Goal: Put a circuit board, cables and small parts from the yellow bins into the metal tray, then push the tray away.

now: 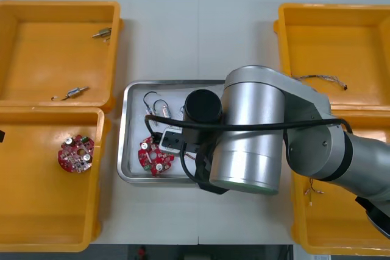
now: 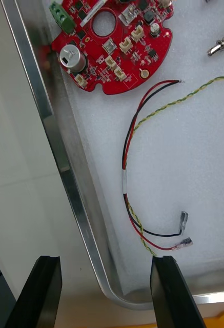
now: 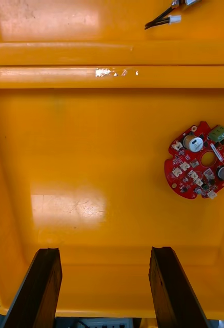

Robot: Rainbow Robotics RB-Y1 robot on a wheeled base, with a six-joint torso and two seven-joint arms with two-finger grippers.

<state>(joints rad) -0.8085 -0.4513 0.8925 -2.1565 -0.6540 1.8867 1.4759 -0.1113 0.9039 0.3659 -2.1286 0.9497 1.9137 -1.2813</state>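
FAR LEFT: the left gripper (image 3: 104,251) hangs over the near left bin (image 1: 36,211), fingers spread wide and gripping nothing. A bin board (image 1: 75,153) lies flat on that bin's floor, ahead of the fingers and clear of both. In the far left bin (image 1: 24,47) rest a small metal part (image 1: 102,33) and a second part (image 1: 74,92), well apart.

CENTRE: the tray (image 1: 125,150), white inside, sits between the bins. A tray board (image 1: 153,156) lies in its near left corner, and a black cable (image 1: 151,103) curls just beyond it. The right arm (image 1: 250,132) reaches in from the right and covers the tray's right half. The right gripper (image 2: 105,259) is poised above a tray corner, fingers parted and empty — the curved rim shows between them, with one finger over the table (image 2: 14,154). A red and yellow cable (image 2: 126,169) lies in a loose arc on the white floor just ahead of the fingers, untouched; its metal-tipped ends are nearest the gripper, its other ends near the tray board. A tray part (image 2: 222,43) lies farther in.

RIGHT: the far right bin (image 1: 365,28) holds a twisted cable (image 1: 320,78). The near right bin (image 1: 341,229) holds a thin cable (image 1: 314,190) beside the arm — its colours cannot be made out.
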